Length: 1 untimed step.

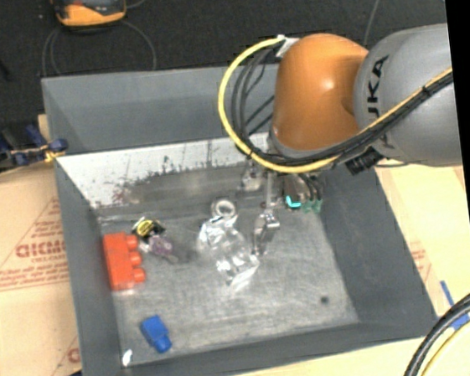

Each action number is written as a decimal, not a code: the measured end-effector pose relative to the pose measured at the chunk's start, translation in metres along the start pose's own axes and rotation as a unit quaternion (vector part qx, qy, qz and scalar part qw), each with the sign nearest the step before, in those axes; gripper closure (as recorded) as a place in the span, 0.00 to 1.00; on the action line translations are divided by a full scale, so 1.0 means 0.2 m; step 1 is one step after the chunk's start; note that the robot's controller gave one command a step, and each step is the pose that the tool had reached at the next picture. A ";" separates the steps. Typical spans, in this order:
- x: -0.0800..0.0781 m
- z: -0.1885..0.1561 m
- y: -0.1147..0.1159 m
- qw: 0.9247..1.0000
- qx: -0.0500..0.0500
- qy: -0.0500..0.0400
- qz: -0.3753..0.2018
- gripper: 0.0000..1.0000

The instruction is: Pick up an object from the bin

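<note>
Overhead view of the bin (368, 244) with the arm (411, 104) reaching in from the right. We see the orange cover (316, 89) of the wrist above the far right part of the floor, ringed by yellow and black cables (229, 99). Below it the gripper (264, 227) hangs low over the middle of the floor. Its tip lies at the right edge of a clear crumpled wrapper (225, 250), the thing nearest to it. We cannot tell whether the two touch, and we cannot tell how far the gripper is open or whether it has hold of anything.

The clear crumpled wrapper lies near the centre of the floor, stretching from a white ring (223, 206) at its far end towards the near wall. We cannot tell whether the ring is part of the wrapper or a separate thing.

The remaining things lie apart on the left half of the floor:
- A red block (123, 260) sits close to the left wall.
- A small yellow and black piece (146, 228) lies just beyond the red block, towards the far wall.
- A small purple piece (164, 249) lies between the red block and the wrapper.
- A blue piece (155, 333) lies near the near left corner.
</note>
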<state>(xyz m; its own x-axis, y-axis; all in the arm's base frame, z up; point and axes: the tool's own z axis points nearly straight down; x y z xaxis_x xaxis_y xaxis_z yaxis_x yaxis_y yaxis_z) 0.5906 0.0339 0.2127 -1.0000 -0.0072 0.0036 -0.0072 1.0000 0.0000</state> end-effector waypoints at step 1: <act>-0.15 0.48 0.12 0.993 0.000 -0.013 -0.117 0.00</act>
<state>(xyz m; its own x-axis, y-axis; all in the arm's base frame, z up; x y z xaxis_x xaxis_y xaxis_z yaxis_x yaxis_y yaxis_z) 0.6194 0.0589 0.1164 -0.9706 -0.2396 -0.0230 -0.2396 0.9709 -0.0030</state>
